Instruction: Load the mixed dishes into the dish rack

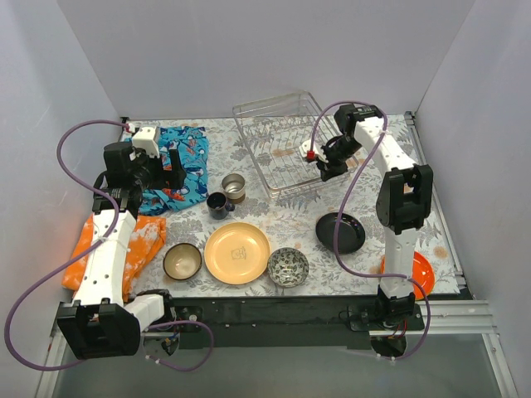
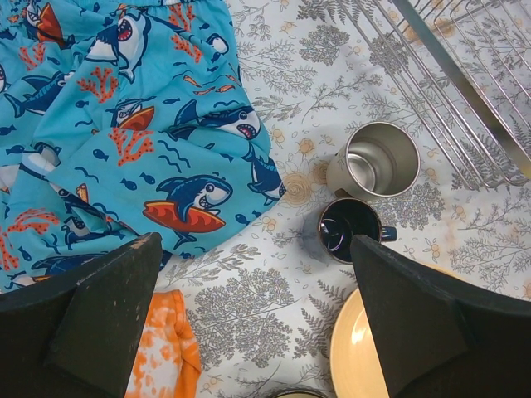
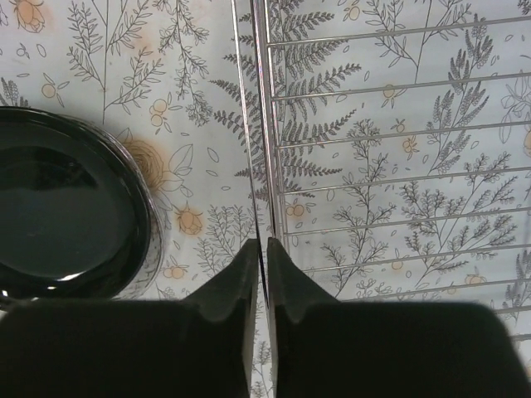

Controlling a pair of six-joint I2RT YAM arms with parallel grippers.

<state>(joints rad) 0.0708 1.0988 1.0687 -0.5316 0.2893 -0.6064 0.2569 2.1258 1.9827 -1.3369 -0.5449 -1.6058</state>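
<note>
The silver wire dish rack (image 1: 278, 145) stands at the back middle, with no dishes in it. My right gripper (image 1: 328, 166) is shut on its front right rim wire (image 3: 261, 124), its fingertips pinching the wire in the right wrist view (image 3: 263, 249). The black plate (image 1: 340, 232) lies just in front. My left gripper (image 1: 170, 170) is open and empty above the table (image 2: 255, 245), near the dark blue mug (image 1: 219, 205) and beige cup (image 1: 234, 187). The tan plate (image 1: 237, 253), dark brown bowl (image 1: 182, 261), grey patterned bowl (image 1: 288, 267) and orange plate (image 1: 415, 274) sit along the front.
A blue shark-patterned cloth (image 1: 182, 166) lies at the back left under the left arm. An orange cloth (image 1: 137, 245) lies at the front left. White walls close in the table on three sides.
</note>
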